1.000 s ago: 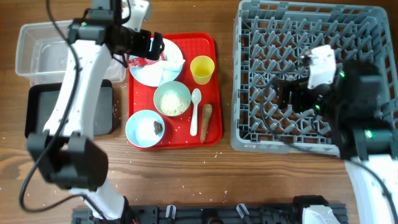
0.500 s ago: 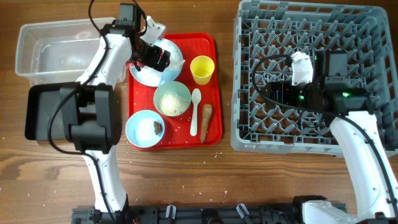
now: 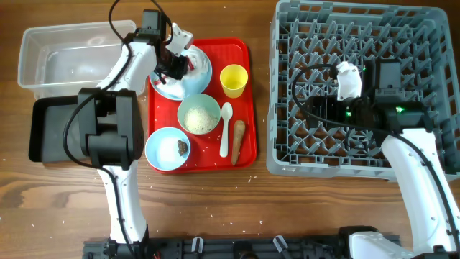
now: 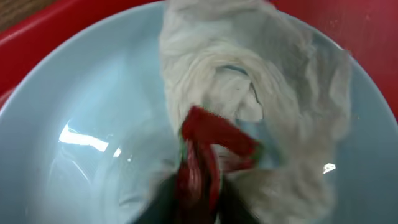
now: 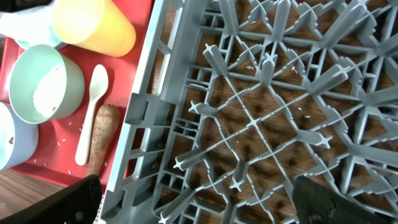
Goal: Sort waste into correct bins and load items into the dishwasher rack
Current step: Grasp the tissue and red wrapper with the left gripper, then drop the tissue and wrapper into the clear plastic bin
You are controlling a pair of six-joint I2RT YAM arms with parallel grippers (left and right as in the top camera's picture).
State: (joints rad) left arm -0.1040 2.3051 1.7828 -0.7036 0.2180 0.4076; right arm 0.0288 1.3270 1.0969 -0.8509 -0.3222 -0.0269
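Observation:
My left gripper (image 4: 199,200) is shut on the red sauce packet (image 4: 208,146), which stands crumpled between its dark fingers. The packet lies against a crumpled white tissue (image 4: 249,74) on the pale blue plate (image 4: 87,130). From overhead, the left gripper (image 3: 173,68) sits low over that plate (image 3: 200,80) at the back of the red tray. My right gripper (image 3: 316,109) hangs open above the grey dishwasher rack (image 3: 359,29), its fingers (image 5: 68,199) wide apart with only pegs between them.
On the red tray (image 3: 244,50) stand a yellow cup (image 3: 233,80), a mint-green bowl of rice (image 3: 199,114), a blue bowl (image 3: 164,152) with a dark lump (image 3: 182,146), a white spoon (image 3: 226,128) and a brown root (image 3: 238,140). A clear tub (image 3: 72,57) and a black tray (image 3: 50,129) lie left.
The left gripper has dropped onto the plate and shut on the red sauce packet. The right arm settled over the rack and has held still for the last half second.

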